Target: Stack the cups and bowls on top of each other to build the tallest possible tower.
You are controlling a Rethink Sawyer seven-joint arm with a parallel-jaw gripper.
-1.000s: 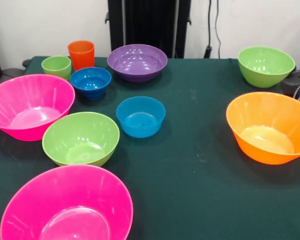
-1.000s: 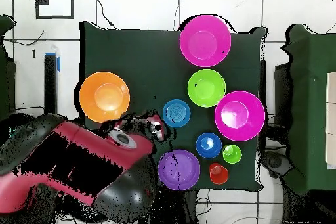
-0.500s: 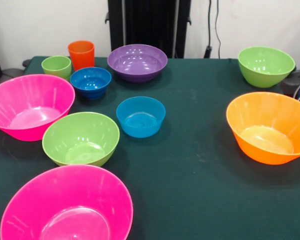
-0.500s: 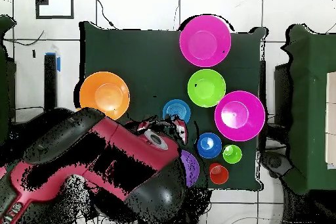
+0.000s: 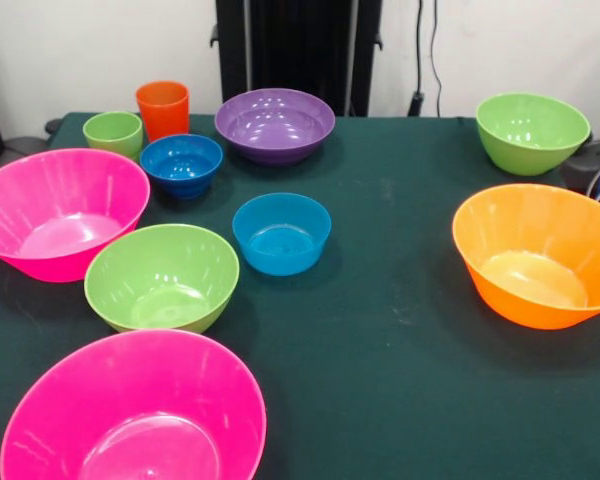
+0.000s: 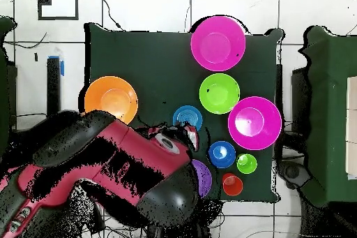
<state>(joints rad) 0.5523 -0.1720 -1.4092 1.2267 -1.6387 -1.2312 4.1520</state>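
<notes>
In the overhead view the red and black arm covers the lower left, its gripper over the light-blue bowl at centre; how far open it is cannot be told. Bowls and cups stand separately on the green table, none stacked; the orange tumbler is upper left in the front view.

No readable text, labels, brands, nos. or signs are showing anywhere in either view. Bowls and cups are showing plain glossy plastic, no print.
</notes>
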